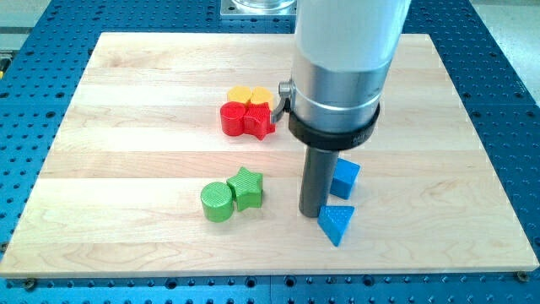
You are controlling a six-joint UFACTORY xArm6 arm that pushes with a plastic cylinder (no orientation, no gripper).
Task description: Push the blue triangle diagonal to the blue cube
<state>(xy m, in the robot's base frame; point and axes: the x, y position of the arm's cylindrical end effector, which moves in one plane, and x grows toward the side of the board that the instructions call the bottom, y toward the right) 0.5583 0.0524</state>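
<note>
The blue triangle (pixel 337 223) lies on the wooden board toward the view's bottom, right of centre. The blue cube (pixel 345 177) sits just above it, slightly to the right, and the two are nearly touching. My tip (pixel 313 211) rests on the board at the triangle's upper left corner, touching or almost touching it, and just left of the cube. The rod hides the cube's left edge.
A green cylinder (pixel 217 202) and a green star (pixel 245 187) sit together left of my tip. A red cylinder (pixel 233 118), a red star (pixel 259 122), and two yellow blocks (pixel 251 95) cluster above. The wooden board (pixel 118 135) lies on a blue perforated table.
</note>
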